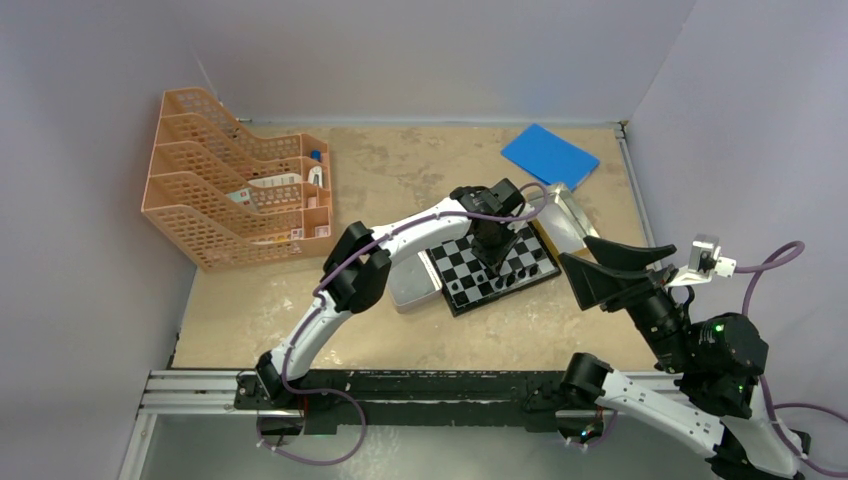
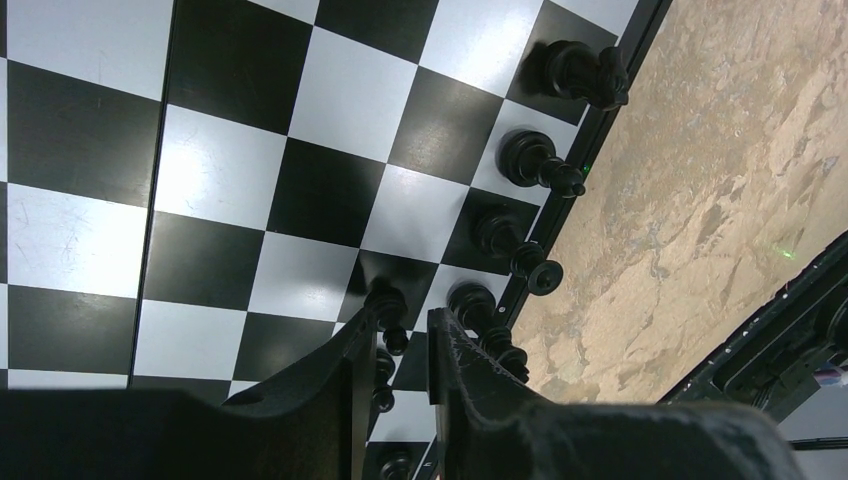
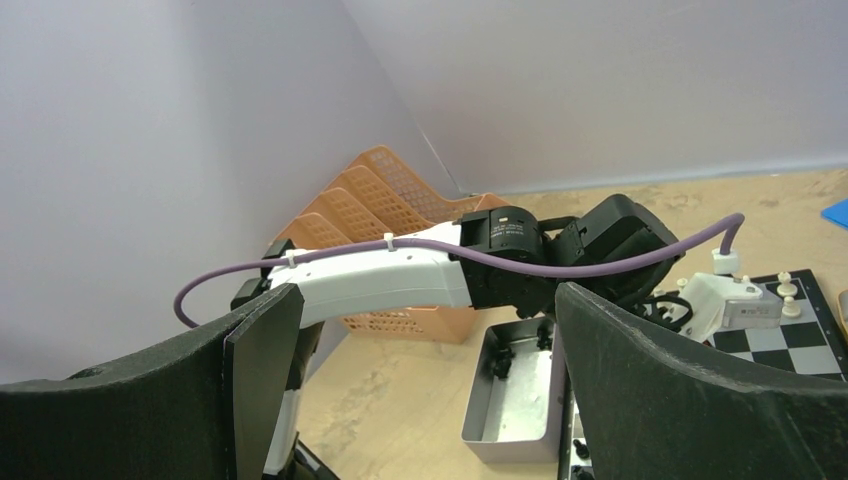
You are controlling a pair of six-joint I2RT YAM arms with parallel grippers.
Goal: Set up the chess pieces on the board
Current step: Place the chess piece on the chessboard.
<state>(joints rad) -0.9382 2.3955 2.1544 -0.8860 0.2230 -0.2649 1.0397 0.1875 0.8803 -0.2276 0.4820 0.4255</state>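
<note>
Your left pincer (image 2: 402, 330) narrow astride a black piece (image 2: 386, 302) at the edge of the board (image 2: 330, 100), grip unclear, your right pincer (image 3: 428, 296) wide, empty.

Left arm (image 1: 400, 235): we record it reaching from lower left to frame centre, elbow bent, wrist turned downward. Left gripper (image 2: 400, 330): fingers point down, a narrow gap apart. Right arm (image 1: 650, 395): folded at lower right. Right gripper (image 1: 578, 250): raised, spread wide.
</note>
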